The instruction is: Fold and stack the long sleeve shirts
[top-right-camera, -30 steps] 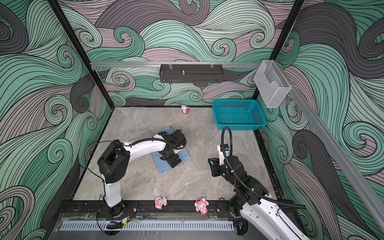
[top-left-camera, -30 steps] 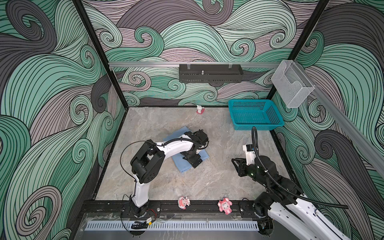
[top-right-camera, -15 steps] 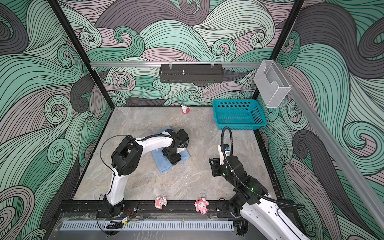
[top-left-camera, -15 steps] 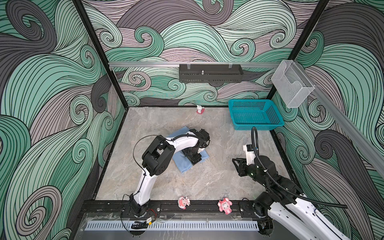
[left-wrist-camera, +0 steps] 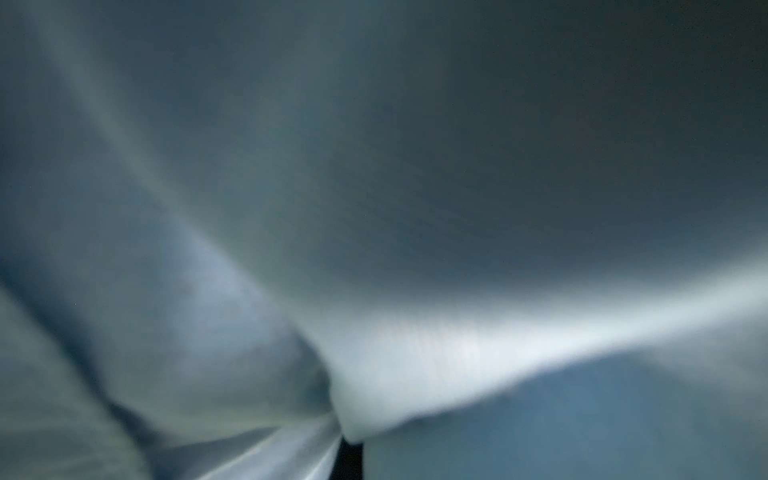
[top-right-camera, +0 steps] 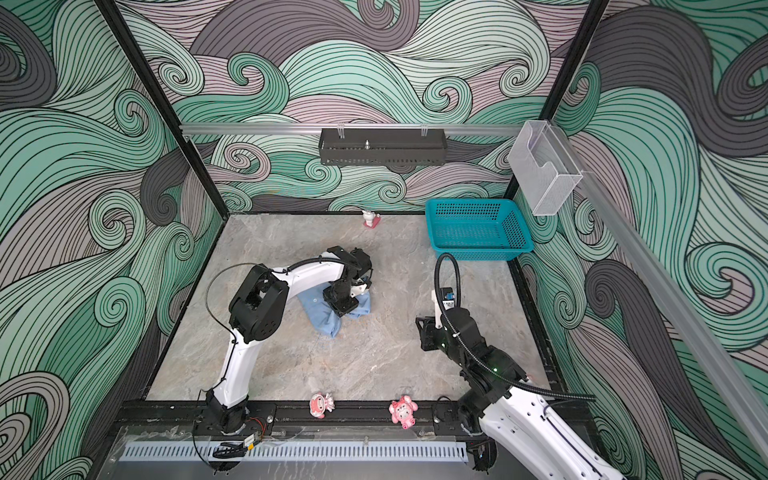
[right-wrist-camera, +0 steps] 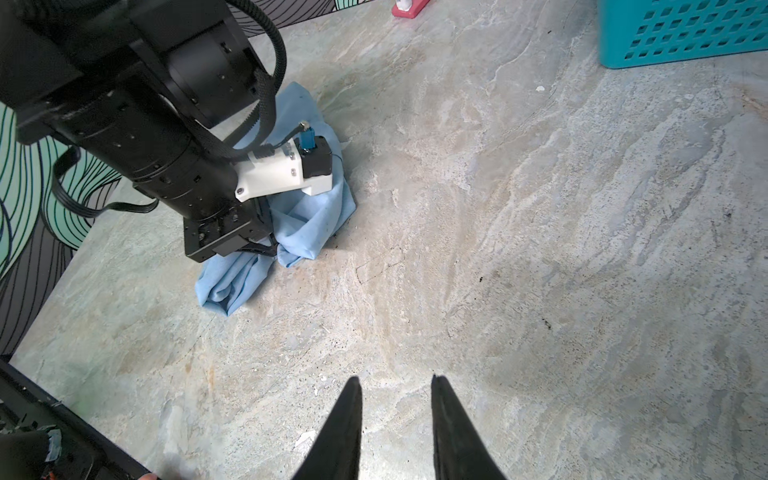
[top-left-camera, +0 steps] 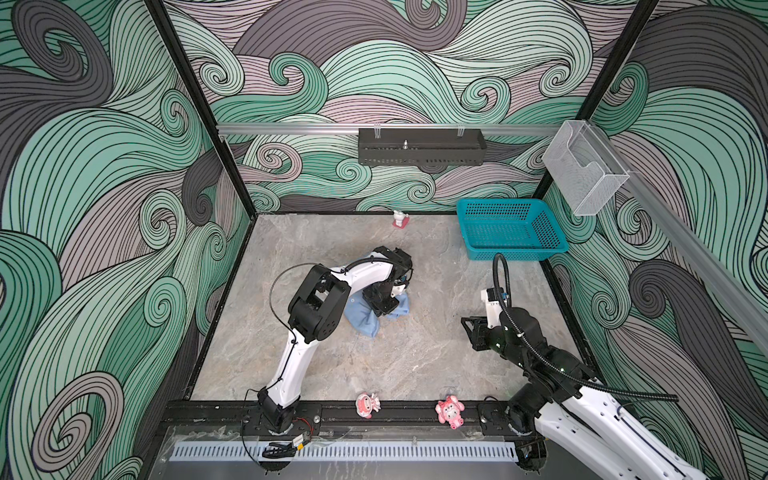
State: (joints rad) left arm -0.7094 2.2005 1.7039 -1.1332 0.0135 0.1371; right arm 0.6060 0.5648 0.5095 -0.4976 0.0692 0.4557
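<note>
Right under my left pincer lay the blue shirt, bunched up in a soft heap on the table. That pincer was pinched closed. Its tips were down in the cloth, so I think I had a bit of the shirt between them. The camera on that wrist showed me only blurry blue cloth, very close.

My right pincer hung well apart from the shirt, over bare table. Its two tips were a little apart, with nothing between them. Far past my right pincer stood the teal basket, and it looked empty.

How far along was I? Not far, I think. The shirt was not a neat flat fold. It was lumpy, and one corner poked out just beside my left pincer. I saw only this one shirt, and no pile of folded shirts anywhere. So the folding was left to do, and the stacking too. I could not tell where the sleeves or the collar were in the heap.
</note>
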